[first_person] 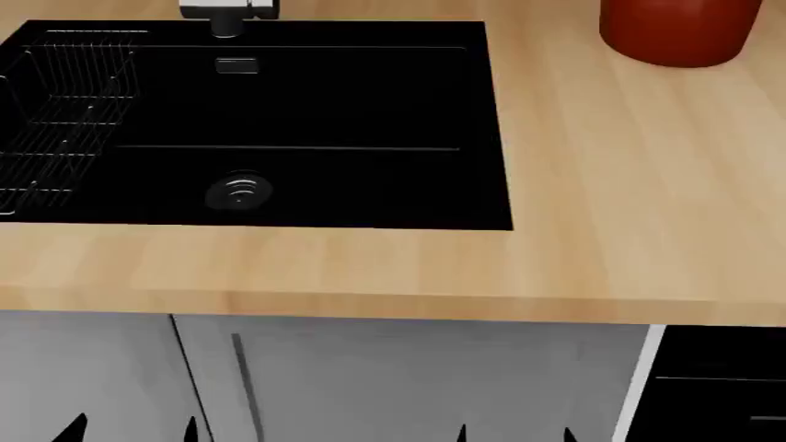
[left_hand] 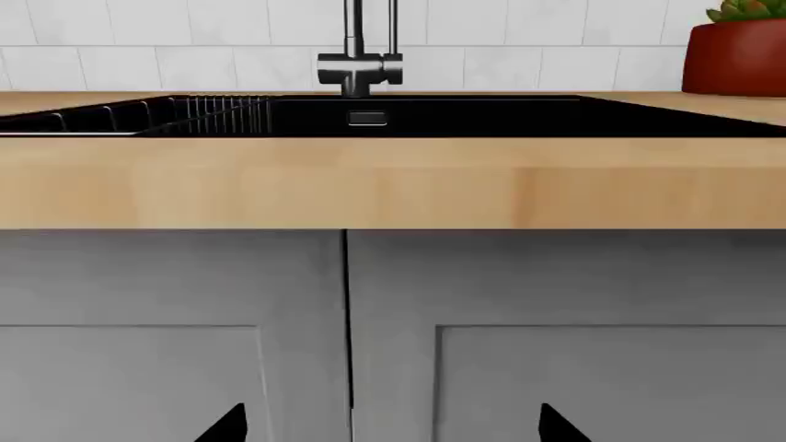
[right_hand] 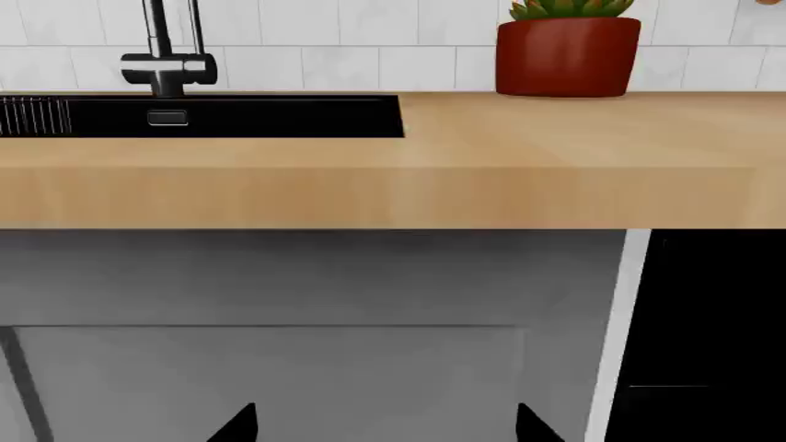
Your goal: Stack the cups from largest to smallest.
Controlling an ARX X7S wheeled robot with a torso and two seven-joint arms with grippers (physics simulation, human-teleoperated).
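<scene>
Both grippers sit low, below the counter edge, facing the grey cabinet doors (left_hand: 172, 368). Left gripper (left_hand: 387, 425): only dark fingertips show, spread wide apart, nothing between them. Right gripper (right_hand: 387, 424): same, tips wide, empty. This looks like a rest pose before any reach.

Neither cup is visible in any view; the black mug and pink tumbler must lie outside the frames, so the task is likely not started.

Black sink (first_person: 473, 110) is empty apart from its drain (first_person: 239, 191); a wire rack (first_person: 55, 120) sits at its left side, with the faucet (left_hand: 359, 64) behind. The red plant pot (right_hand: 568, 55) holds a green succulent and stands on the wooden countertop (first_person: 614, 203), right of the sink.
</scene>
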